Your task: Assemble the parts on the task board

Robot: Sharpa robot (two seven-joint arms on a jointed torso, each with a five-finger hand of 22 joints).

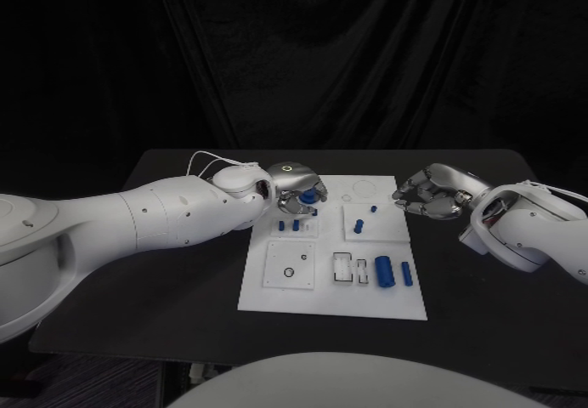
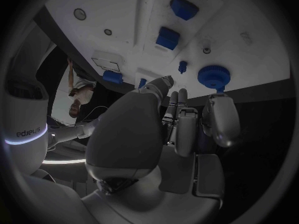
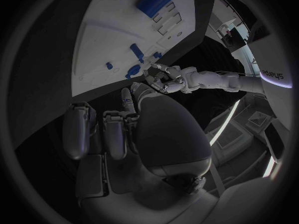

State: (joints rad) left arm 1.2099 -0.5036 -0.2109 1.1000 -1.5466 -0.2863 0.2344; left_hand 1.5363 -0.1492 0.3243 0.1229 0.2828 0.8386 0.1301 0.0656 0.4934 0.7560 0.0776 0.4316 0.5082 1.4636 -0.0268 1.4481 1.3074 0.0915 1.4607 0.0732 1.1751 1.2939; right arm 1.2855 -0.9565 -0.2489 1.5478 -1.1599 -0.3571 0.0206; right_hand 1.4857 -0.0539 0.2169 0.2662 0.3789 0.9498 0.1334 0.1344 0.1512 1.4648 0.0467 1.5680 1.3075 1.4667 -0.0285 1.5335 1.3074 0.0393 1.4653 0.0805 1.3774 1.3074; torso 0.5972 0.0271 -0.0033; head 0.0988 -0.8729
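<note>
The white task board (image 1: 276, 293) lies in the middle of the black table. My left hand (image 1: 291, 184) hovers over the board's far left corner and reaches for a blue round toothed part (image 1: 309, 197); in the left wrist view that part (image 2: 214, 76) sits just beyond one fingertip (image 2: 221, 112). My right hand (image 1: 432, 192) hangs past the board's far right edge, fingers curled in with nothing in them. Small blue parts (image 1: 291, 226) and a blue peg (image 1: 358, 225) stand mid-board.
Near the board's front edge lie a thick blue cylinder (image 1: 385, 270) and a thinner blue rod (image 1: 405, 273), beside white slotted pieces (image 1: 343, 267). A dark ring (image 1: 289, 273) marks the front left plate. Bare black table (image 1: 183, 280) surrounds the board.
</note>
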